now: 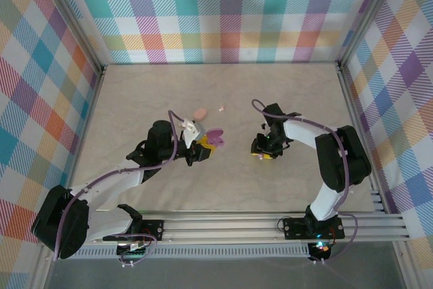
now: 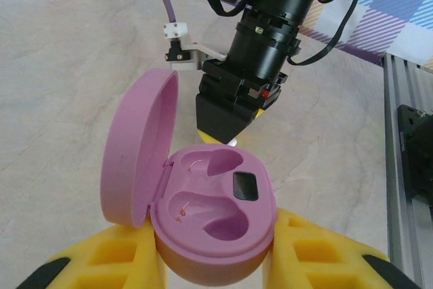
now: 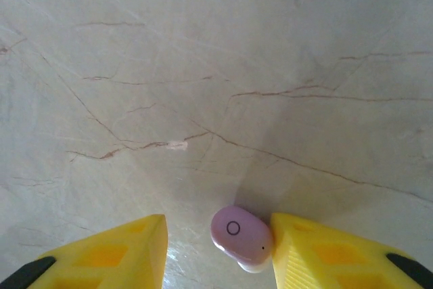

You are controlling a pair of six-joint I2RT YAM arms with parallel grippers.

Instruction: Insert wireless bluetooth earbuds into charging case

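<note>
Left claw [image 2: 213,235] is clamped on the open purple case [image 2: 210,218]. The tiny purple earbud [image 3: 240,235] lies on the surface [image 3: 203,65] well right of the case, inside the right claw [image 3: 218,225], whose fingers [image 3: 318,255] are spread, touching one. Probably light, hard and slippery, so pinch its flat sides.

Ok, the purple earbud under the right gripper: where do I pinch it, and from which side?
Pinch the earbud across its rounded purple body, coming straight down from above. It lies low on the table with its flat, circle-marked face up, so only the sides offer a hold. The right gripper straddles it, open, one finger against it; probably centre first, then close.
</note>
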